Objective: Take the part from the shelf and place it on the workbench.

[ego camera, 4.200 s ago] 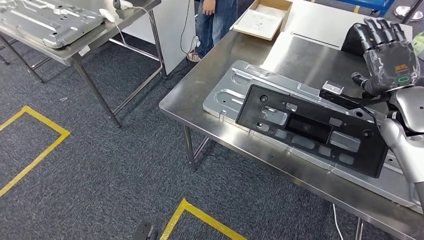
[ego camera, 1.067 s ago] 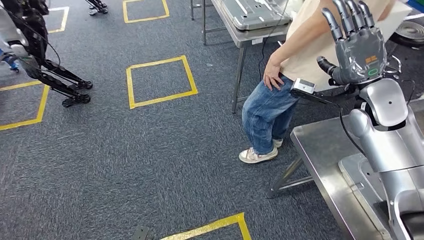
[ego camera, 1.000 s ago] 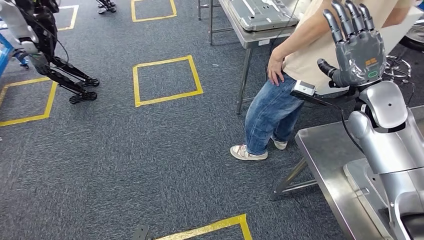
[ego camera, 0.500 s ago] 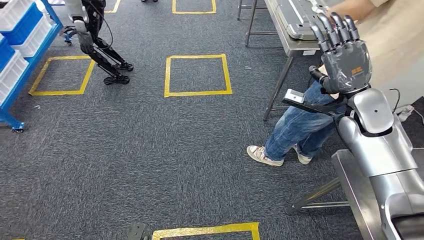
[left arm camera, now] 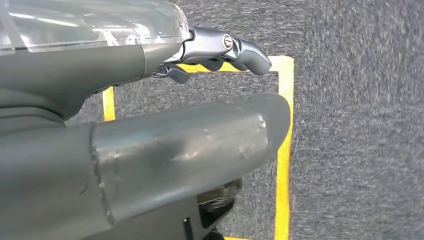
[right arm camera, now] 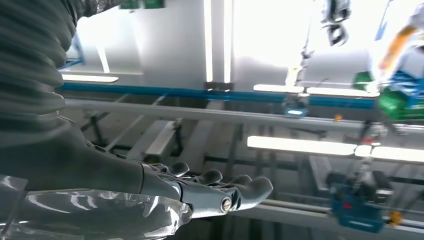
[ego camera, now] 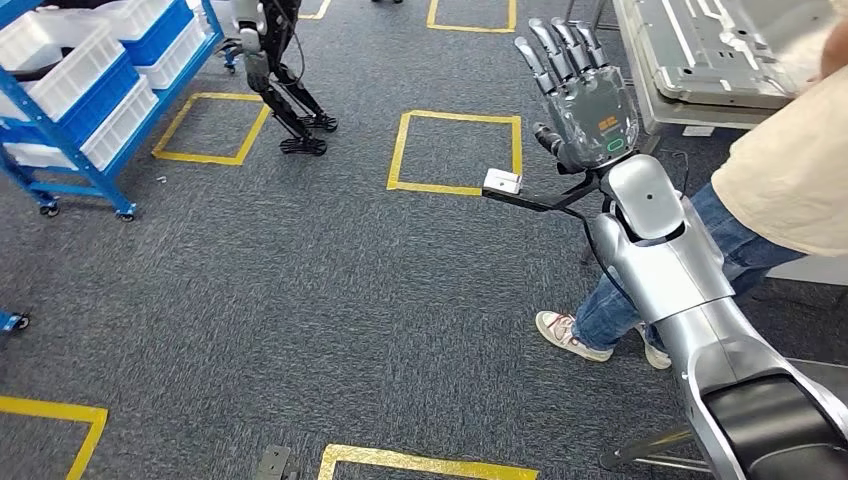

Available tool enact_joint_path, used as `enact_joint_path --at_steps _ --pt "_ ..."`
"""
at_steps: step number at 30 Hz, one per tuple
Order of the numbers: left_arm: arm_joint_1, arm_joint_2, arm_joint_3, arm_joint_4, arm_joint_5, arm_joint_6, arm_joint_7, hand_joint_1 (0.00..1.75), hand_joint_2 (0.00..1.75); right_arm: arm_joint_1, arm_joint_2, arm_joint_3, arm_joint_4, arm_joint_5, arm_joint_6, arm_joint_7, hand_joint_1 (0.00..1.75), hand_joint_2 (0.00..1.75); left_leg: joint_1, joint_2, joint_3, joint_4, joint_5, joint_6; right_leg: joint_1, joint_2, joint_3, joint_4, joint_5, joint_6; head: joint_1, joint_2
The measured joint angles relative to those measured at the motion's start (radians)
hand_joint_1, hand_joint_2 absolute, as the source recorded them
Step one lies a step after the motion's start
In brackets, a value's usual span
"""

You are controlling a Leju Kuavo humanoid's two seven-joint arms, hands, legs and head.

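Head view first: the right hand (ego camera: 585,95) is up high, palm turned away from the camera, fingers straight and slightly fanned, nothing in it. A small white-topped camera (ego camera: 502,181) sticks out on a black bracket just below the wrist. Far off to the left stands the blue shelf (ego camera: 92,112), loaded with white bins (ego camera: 60,60) and blue ones. The part would be over there, but from here you can't make out what lies in those bins, so its look can't be told. At the top, beside the shelf, another robot (ego camera: 268,50) stands on dark legs. Yellow tape squares (ego camera: 455,152) mark the grey carpet. Top right, a stamped grey metal panel (ego camera: 700,50) lies flat on a steel table (ego camera: 668,118). A person (ego camera: 790,180) in a beige shirt, jeans and white shoes stands close behind the right arm.

Over to the left wrist view: the left hand (left arm camera: 125,65) hangs over the carpet and yellow tape, thumb thick in the foreground, fingers (left arm camera: 240,47) reaching out with a light bend, holding nothing.

Right wrist view now: the right hand (right arm camera: 150,195) is stretched out flat and empty against bright ceiling lights (right arm camera: 320,145) and beams.
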Motion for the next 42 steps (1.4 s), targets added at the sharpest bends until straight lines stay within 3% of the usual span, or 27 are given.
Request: enact_joint_path --at_steps 1,2,4,6,7,9,10,12,14,15,16,17,18,20,22,24,25,26,28,29,31,34,36,38,40,42 --pt "0.001 0.000 0.001 0.000 0.001 -0.003 0.000 0.00 0.00 -0.005 0.012 0.006 0.011 0.000 0.000 0.002 0.00 1.75 0.002 0.005 -0.010 0.017 0.003 -0.002 0.002 -0.016 0.001 0.000 -0.002 -0.001 0.000 0.000" --pt "0.002 0.000 0.001 0.000 0.001 -0.005 0.000 0.00 0.00 -0.008 0.021 0.010 0.019 0.000 0.000 0.003 0.00 1.75 0.004 0.009 0.002 -0.007 0.024 -0.002 0.003 -0.030 0.003 0.001 -0.005 0.000 0.000 0.000" --pt "0.002 0.000 0.003 0.000 0.001 -0.009 0.000 0.00 0.00 -0.018 0.036 0.014 0.031 0.000 0.000 0.004 0.00 1.75 0.002 0.039 0.070 -0.139 0.085 0.001 0.005 -0.054 0.008 0.004 -0.013 0.005 0.000 0.000" --pt "0.000 0.000 0.004 0.000 0.001 -0.010 0.001 0.00 0.00 -0.031 0.045 0.016 0.041 0.000 0.000 0.005 0.00 1.75 -0.007 0.068 0.123 -0.241 0.117 0.011 0.010 -0.074 0.012 0.008 -0.021 0.014 0.000 0.000" --pt "0.000 0.000 0.004 0.000 0.000 -0.010 0.001 0.00 0.00 -0.037 0.049 0.018 0.046 0.000 0.000 0.006 0.00 1.75 -0.011 0.072 0.130 -0.257 0.116 0.017 0.012 -0.083 0.014 0.009 -0.023 0.018 0.001 0.000" --pt "0.000 0.000 0.005 0.000 0.000 -0.009 0.003 0.00 0.00 -0.044 0.059 0.024 0.055 0.000 0.001 0.006 0.00 1.75 -0.014 0.050 0.131 -0.261 0.119 0.029 0.012 -0.100 0.018 0.007 -0.028 0.028 0.001 0.000" --pt "0.000 0.000 0.005 0.000 0.000 -0.008 0.004 0.00 0.00 -0.046 0.064 0.027 0.059 0.000 0.001 0.007 0.00 1.75 -0.013 0.039 0.135 -0.266 0.121 0.035 0.010 -0.093 0.019 0.013 -0.035 0.033 0.002 0.000" --pt "-0.003 0.000 0.005 0.000 0.000 -0.006 0.004 0.00 0.00 -0.051 0.068 0.030 0.066 0.000 0.000 0.008 0.00 1.75 -0.008 0.018 0.142 -0.275 0.125 0.046 0.003 -0.044 -0.007 0.077 -0.077 0.040 0.002 0.000" --pt "-0.007 0.000 0.006 0.000 0.000 -0.005 0.005 0.00 0.00 -0.050 0.068 0.031 0.077 -0.001 -0.003 0.010 0.00 1.75 -0.006 -0.004 0.143 -0.276 0.126 0.052 0.001 0.008 -0.073 0.207 -0.135 0.043 0.002 0.000" --pt "-0.007 0.000 0.006 0.000 0.000 -0.004 0.005 0.00 0.00 -0.047 0.067 0.031 0.083 -0.003 -0.007 0.011 0.00 1.75 -0.007 -0.018 0.143 -0.275 0.126 0.054 0.001 0.018 -0.107 0.263 -0.150 0.043 0.002 0.000" --pt "-0.007 0.000 0.006 0.000 0.000 -0.003 0.005 0.00 0.00 -0.042 0.067 0.031 0.088 -0.004 -0.013 0.011 0.00 1.75 -0.007 -0.032 0.143 -0.274 0.126 0.054 0.001 0.021 -0.127 0.288 -0.145 0.043 0.002 0.000" --pt "-0.006 0.000 0.006 0.000 0.000 -0.002 0.006 0.00 0.00 -0.038 0.067 0.031 0.092 -0.007 -0.020 0.011 0.00 1.75 -0.007 -0.047 0.143 -0.272 0.125 0.054 0.001 0.023 -0.130 0.276 -0.120 0.041 0.002 0.000" --pt "-0.006 0.000 0.006 0.000 0.000 -0.001 0.006 0.00 0.00 -0.034 0.067 0.031 0.095 -0.009 -0.029 0.011 0.00 1.75 -0.007 -0.061 0.144 -0.270 0.125 0.053 0.001 0.030 -0.114 0.227 -0.079 0.038 0.002 0.000" --pt "-0.006 -0.003 0.006 0.000 0.000 0.001 0.009 0.00 0.00 -0.030 0.067 0.031 0.098 -0.013 -0.043 0.011 0.00 1.75 -0.006 -0.088 0.140 -0.263 0.122 0.049 -0.001 0.079 -0.064 0.093 -0.007 0.028 0.002 0.000" --pt "-0.006 -0.006 0.006 0.000 0.000 0.004 0.011 0.00 0.00 -0.025 0.067 0.031 0.101 -0.017 -0.051 0.011 0.00 1.75 -0.001 -0.111 0.130 -0.259 0.123 0.039 -0.001 0.121 -0.038 0.025 0.014 0.023 0.002 0.000" --pt "-0.003 -0.007 0.006 0.000 0.000 0.006 0.013 0.00 0.00 -0.021 0.068 0.032 0.103 -0.018 -0.053 0.011 0.00 1.75 0.004 -0.136 0.123 -0.264 0.128 0.025 0.000 0.108 -0.031 0.014 0.013 0.018 0.003 0.000" --pt "-0.001 -0.007 0.006 0.000 0.000 0.007 0.014 0.00 0.00 -0.021 0.070 0.032 0.104 -0.019 -0.054 0.011 0.00 1.75 0.003 -0.129 0.121 -0.263 0.127 0.019 -0.002 0.094 -0.026 0.006 0.016 0.013 0.003 0.000" --pt "0.000 -0.007 0.006 0.000 0.000 0.009 0.015 0.00 0.00 -0.020 0.071 0.032 0.104 -0.020 -0.055 0.012 0.00 1.75 0.000 -0.107 0.115 -0.251 0.117 0.014 -0.004 0.079 -0.020 -0.002 0.019 0.008 0.003 0.000" --pt "-0.001 -0.007 0.006 0.000 0.000 0.016 0.020 0.00 0.00 -0.018 0.073 0.032 0.106 -0.023 -0.060 0.013 0.00 1.75 -0.002 -0.036 0.075 -0.165 0.069 0.007 -0.003 0.048 -0.011 -0.013 0.021 0.000 0.002 0.000" --pt "-0.002 -0.007 0.006 0.000 0.000 0.020 0.023 0.00 0.00 -0.016 0.073 0.032 0.108 -0.024 -0.063 0.014 0.00 1.75 0.000 -0.014 0.049 -0.110 0.041 0.002 -0.002 0.036 -0.009 -0.014 0.020 -0.003 0.001 0.000" --pt "-0.003 -0.007 0.006 0.000 0.000 0.025 0.026 0.00 0.00 -0.013 0.073 0.032 0.109 -0.025 -0.068 0.015 0.00 1.75 0.004 -0.001 0.014 -0.038 0.011 -0.002 0.000 0.021 -0.008 -0.013 0.018 -0.004 0.002 0.000" --pt "-0.002 -0.007 0.006 0.000 0.000 0.028 0.028 0.00 0.00 -0.010 0.073 0.032 0.110 -0.026 -0.072 0.015 0.00 1.75 0.005 0.001 0.001 -0.014 0.003 -0.004 0.001 0.014 -0.008 -0.013 0.017 -0.004 0.002 0.000" --pt "0.000 -0.007 0.007 0.000 -0.001 0.034 0.032 0.00 0.00 0.000 0.075 0.032 0.116 -0.027 -0.083 0.015 0.00 1.75 0.007 0.004 -0.009 0.006 0.007 -0.007 0.001 -0.002 -0.007 -0.012 0.015 -0.003 0.001 0.000" --pt "0.001 -0.007 0.007 0.000 -0.002 0.042 0.035 0.00 0.00 0.021 0.081 0.031 0.131 -0.034 -0.110 0.014 0.00 1.75 0.005 0.038 0.063 -0.122 0.066 -0.006 0.003 -0.037 -0.003 -0.005 0.005 0.005 0.001 0.000" --pt "0.001 -0.007 0.007 0.000 -0.002 0.049 0.029 0.00 0.00 0.040 0.085 0.030 0.144 -0.041 -0.130 0.008 0.00 1.75 -0.001 0.064 0.138 -0.261 0.114 0.004 0.007 -0.066 0.002 0.000 -0.005 0.017 0.002 0.000" --pt "0.002 -0.007 0.008 0.000 0.000 0.055 0.020 0.00 0.00 0.053 0.092 0.027 0.150 -0.042 -0.134 -0.002 0.00 1.75 -0.005 0.050 0.140 -0.267 0.112 0.017 0.010 -0.082 0.008 -0.001 -0.008 0.028 0.002 0.000"
